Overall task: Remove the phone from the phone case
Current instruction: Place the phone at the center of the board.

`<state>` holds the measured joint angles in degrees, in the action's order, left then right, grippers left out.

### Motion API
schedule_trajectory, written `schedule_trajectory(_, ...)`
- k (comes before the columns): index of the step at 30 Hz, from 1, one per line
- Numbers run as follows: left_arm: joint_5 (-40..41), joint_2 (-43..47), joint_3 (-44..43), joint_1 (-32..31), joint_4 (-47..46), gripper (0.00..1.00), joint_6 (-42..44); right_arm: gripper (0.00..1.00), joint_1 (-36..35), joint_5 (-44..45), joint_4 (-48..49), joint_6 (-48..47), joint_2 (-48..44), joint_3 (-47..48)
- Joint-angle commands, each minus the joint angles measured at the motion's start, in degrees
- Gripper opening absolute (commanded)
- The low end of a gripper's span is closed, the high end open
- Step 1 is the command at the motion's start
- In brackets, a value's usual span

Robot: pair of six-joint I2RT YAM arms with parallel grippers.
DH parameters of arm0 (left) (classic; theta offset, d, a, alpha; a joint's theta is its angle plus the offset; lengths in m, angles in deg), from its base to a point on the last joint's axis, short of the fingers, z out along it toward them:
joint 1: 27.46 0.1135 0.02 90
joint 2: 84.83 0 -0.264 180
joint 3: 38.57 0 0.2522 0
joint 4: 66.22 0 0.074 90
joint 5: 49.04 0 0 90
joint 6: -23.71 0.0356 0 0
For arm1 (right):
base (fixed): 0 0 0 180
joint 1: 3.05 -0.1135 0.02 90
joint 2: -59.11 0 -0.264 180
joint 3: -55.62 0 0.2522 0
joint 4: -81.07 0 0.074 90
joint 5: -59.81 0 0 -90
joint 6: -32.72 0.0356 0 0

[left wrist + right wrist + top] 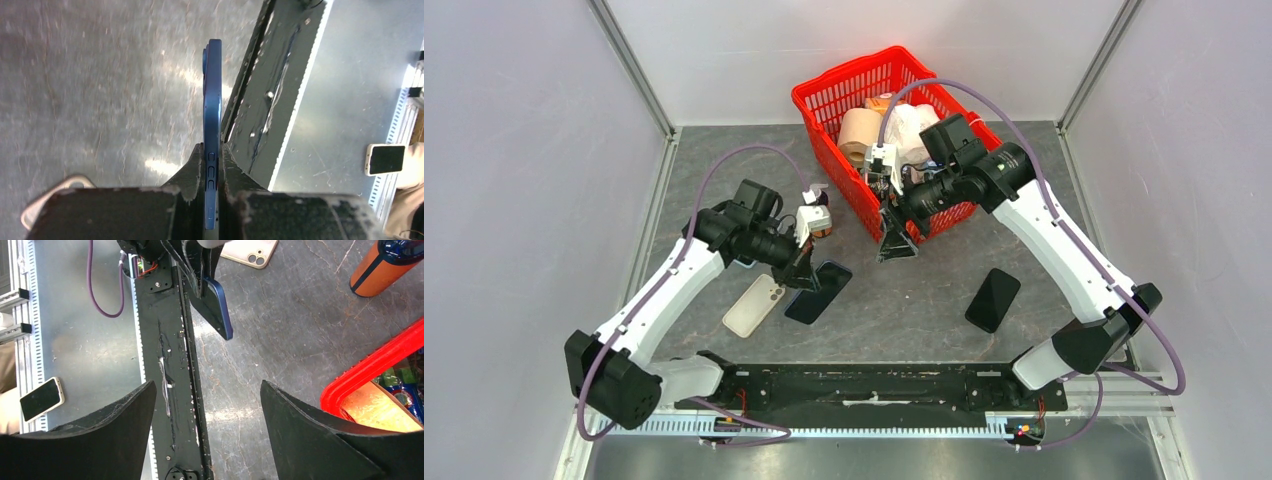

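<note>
Phone (212,100) — pinched edge-on in left claw (212,154).

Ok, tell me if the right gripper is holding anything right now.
No: the right wrist view shows the right gripper wide open, with nothing between its jaws.

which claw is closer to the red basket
Right. The right claw hangs open beside the red basket, at its near wall; the left claw is farther off across the table, shut on the blue phone.
</note>
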<state>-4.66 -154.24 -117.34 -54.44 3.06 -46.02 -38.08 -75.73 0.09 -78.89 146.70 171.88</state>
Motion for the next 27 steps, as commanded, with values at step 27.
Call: schedule_trajectory(27,7.04,-23.16,-0.03,6.71,5.28,0.02,3.34,0.86,0.75,2.60,2.79,0.54,-1.42,-2.10)
